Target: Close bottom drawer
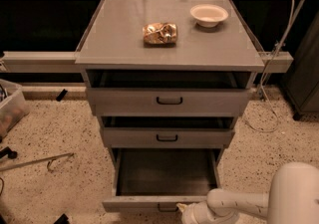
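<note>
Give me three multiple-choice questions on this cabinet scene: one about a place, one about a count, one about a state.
1. Where is the gripper? A. over the bowl B. on the floor at left C. at the bottom drawer's front panel
2. How many drawers does the cabinet have? A. two B. three C. four
3. The bottom drawer is: A. pulled far out B. shut flush C. removed
Answers: C, it sits beside the panel's handle; B, three handled fronts show; A, its dark tray lies exposed.
</note>
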